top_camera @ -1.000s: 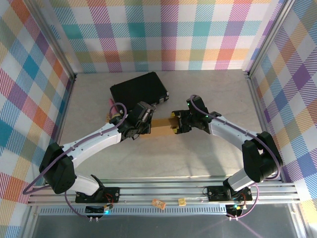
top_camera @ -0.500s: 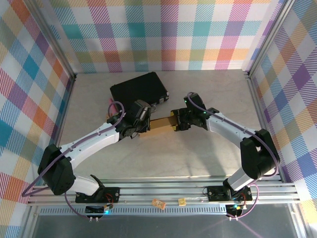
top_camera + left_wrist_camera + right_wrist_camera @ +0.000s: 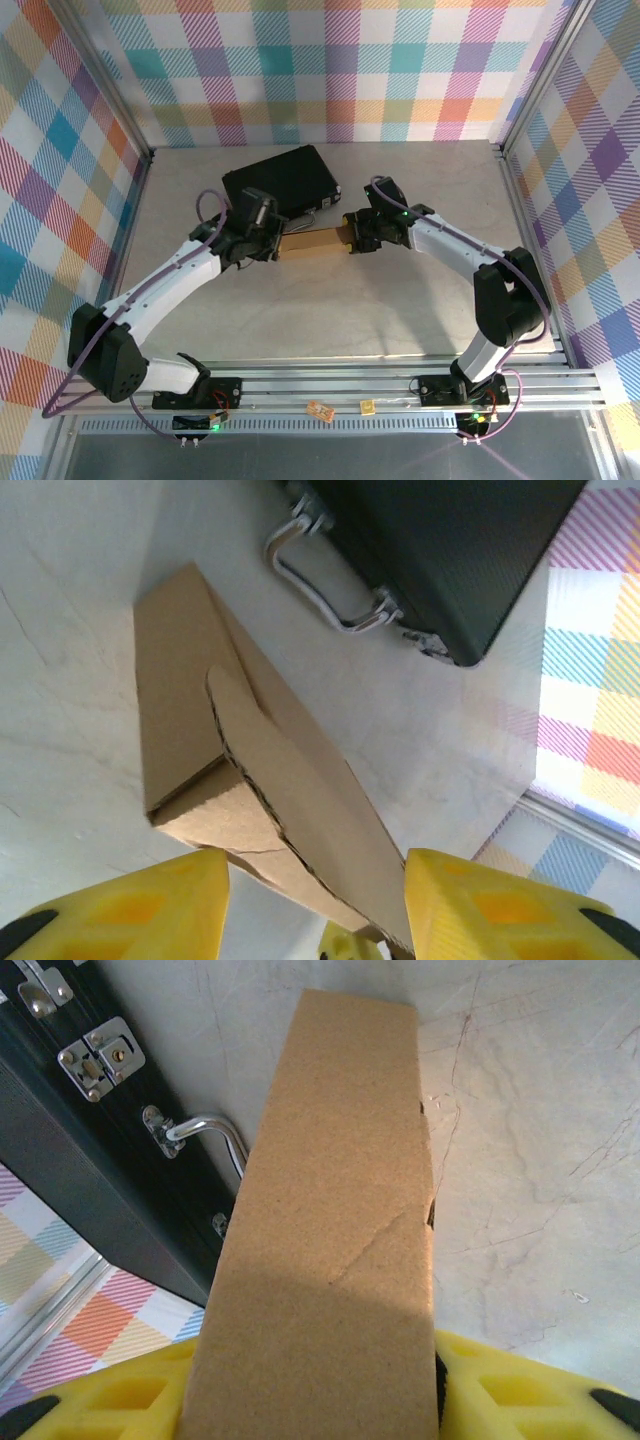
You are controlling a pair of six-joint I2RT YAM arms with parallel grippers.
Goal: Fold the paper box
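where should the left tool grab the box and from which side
Grip the box at its free left end, coming in from the left along its length. It is long and narrow, the right tool holds its other end, and the case sits close beyond its far side, so that short end is probably the clearest way in. Pinch across its width, under the raised flap.

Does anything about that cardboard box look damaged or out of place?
Yes: the paper box has a ragged-edged flap sticking out untucked along its side, and a diagonal crease runs across its face.
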